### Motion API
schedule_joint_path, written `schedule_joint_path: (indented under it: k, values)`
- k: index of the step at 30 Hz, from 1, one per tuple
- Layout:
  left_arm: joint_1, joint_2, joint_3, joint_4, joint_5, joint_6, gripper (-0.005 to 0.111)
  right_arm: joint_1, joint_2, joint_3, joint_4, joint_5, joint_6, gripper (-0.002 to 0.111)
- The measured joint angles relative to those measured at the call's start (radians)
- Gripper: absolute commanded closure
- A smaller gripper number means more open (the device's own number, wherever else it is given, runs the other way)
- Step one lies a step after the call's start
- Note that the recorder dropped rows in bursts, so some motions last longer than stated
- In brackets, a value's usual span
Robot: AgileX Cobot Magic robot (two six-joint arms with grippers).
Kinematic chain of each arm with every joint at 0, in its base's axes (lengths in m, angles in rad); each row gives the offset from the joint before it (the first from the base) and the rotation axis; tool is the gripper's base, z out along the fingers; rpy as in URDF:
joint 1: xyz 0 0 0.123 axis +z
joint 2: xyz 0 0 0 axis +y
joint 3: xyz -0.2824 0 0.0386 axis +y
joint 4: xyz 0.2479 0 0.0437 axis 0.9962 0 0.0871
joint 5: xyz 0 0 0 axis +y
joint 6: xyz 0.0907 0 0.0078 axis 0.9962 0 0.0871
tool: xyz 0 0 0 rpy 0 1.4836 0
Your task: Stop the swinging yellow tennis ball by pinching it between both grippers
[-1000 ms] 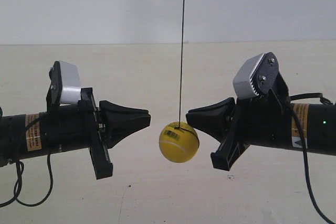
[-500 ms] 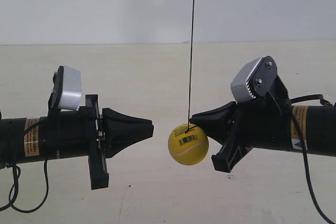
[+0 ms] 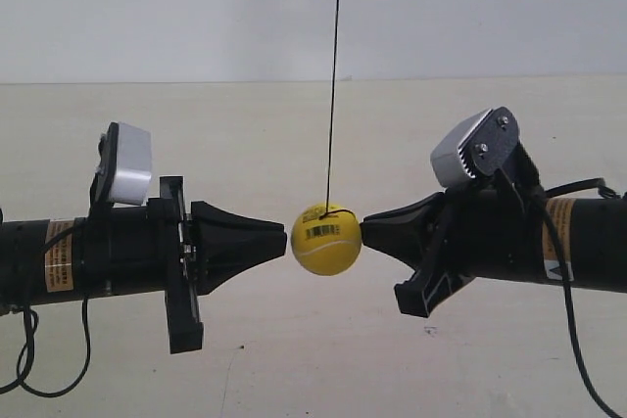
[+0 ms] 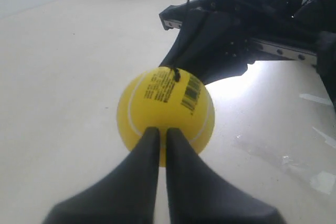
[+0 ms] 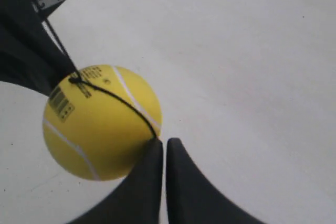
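- Yellow tennis ball (image 3: 326,240) hangs mid-frame on a string (image 3: 333,75), touched by the right gripper tip only; well clear of the pale surface (image 3: 313,369) beneath.
- Left gripper (image 4: 161,131): fingers pressed together, tip just short of the ball.
- Right gripper (image 5: 161,141): likewise pressed together, tip beside the string's wrap.
- Finger seams show only in wrist views.

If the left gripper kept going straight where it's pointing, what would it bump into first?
The yellow tennis ball: the left gripper has its shut tips just short of it, and the right gripper lies beyond.
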State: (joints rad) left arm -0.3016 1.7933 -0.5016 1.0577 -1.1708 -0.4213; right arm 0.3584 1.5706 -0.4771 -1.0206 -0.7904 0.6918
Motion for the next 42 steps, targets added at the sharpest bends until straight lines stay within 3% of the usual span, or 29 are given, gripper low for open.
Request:
schedule_joint_path:
  k: [42]
  values:
    - [0.0, 0.0, 0.001, -0.002, 0.004, 0.004, 0.102, 0.0, 0.0, 0.0, -0.019, -0.06, 0.016, 0.108]
